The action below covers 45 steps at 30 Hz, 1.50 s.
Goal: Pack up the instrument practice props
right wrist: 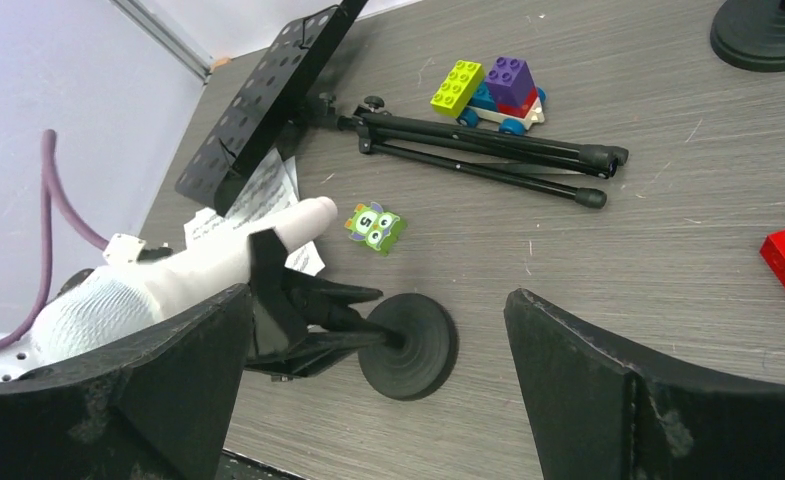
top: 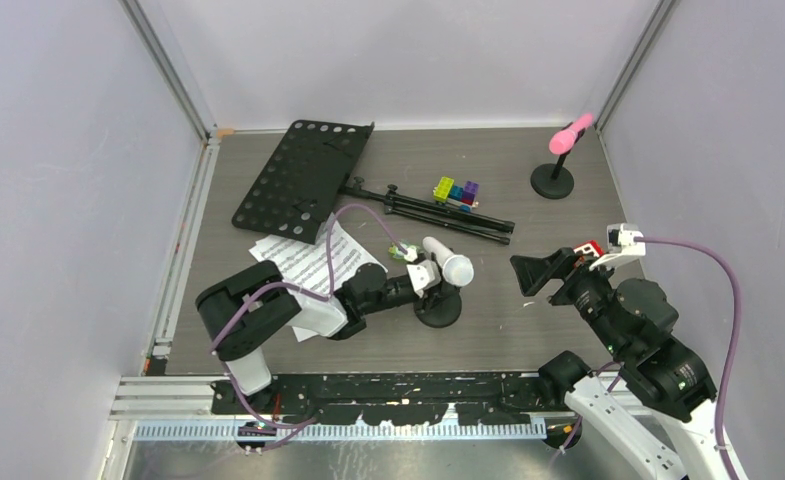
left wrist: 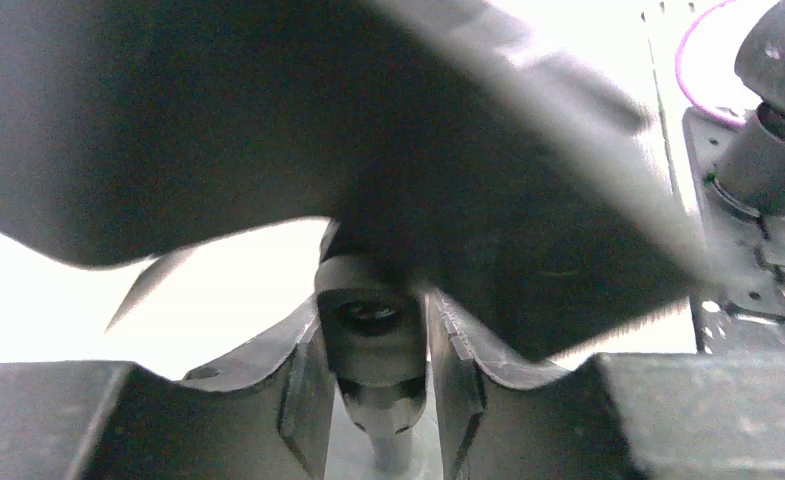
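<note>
Here the left claw (top: 420, 281) is clamped on the clip of the near mount (top: 438, 308), whose base sits on the table (top: 528, 335) mid-front. The white mic (top: 448, 262) lies in that clip just above the jaws, its long axis running from far-left to near-right with the mesh head towards the right arm. The right claw (top: 546, 268) hangs wide open and empty near that head, to its right, so I judge it better placed to draw the mic out along that axis while the left steadies the mount.
</note>
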Tool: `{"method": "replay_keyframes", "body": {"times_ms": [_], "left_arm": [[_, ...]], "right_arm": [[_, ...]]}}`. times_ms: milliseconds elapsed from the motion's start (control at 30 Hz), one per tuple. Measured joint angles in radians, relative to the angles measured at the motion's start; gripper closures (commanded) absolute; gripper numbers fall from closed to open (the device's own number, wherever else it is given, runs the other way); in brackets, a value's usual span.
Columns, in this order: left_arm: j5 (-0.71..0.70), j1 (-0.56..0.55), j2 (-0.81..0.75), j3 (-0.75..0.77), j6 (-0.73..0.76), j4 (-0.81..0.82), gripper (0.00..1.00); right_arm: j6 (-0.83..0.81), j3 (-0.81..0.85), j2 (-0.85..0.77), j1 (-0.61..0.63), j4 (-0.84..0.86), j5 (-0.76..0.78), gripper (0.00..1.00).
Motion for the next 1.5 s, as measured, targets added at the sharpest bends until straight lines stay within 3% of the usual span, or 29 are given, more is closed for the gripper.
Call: {"method": "replay_keyframes", "body": {"times_ms": [233,333,400,567,733,1033,1233,1500], "left_arm": [[-0.058,0.0,-0.021,-0.018,0.023,0.082,0.45],[-0.067,0.0,-0.032,-0.027,0.024,0.081,0.24],[-0.07,0.0,-0.034,-0.033,0.018,0.081,0.18],[-0.069,0.0,-0.077,-0.086,0.015,0.05,0.16],[-0.071,0.0,-0.226,-0.175,0.008,-0.029,0.18],[-0.073,0.0,-0.635,-0.213,-0.038,-0.435,0.16],[-0.157,-0.001,-0.941,-0.207,0.041,-0.697,0.13],[-0.212,-0.001,-1.127,-0.174,0.131,-0.873,0.12]], "right_arm": [[-0.01,-0.004,0.0,0.0,-0.001,0.003,0.0],[-0.012,-0.004,0.0,0.0,-0.001,0.003,0.0],[-0.013,-0.004,0.0,0.0,-0.001,0.003,0.0],[-0.013,-0.005,-0.001,0.0,-0.002,0.021,0.0],[-0.008,-0.047,-0.036,0.0,0.004,0.064,0.0],[-0.002,-0.337,-0.18,0.0,0.203,-0.038,0.0],[-0.002,-0.468,-0.215,0.0,0.354,-0.106,0.0],[-0.012,-0.576,-0.312,0.0,0.525,-0.22,0.01]]}}
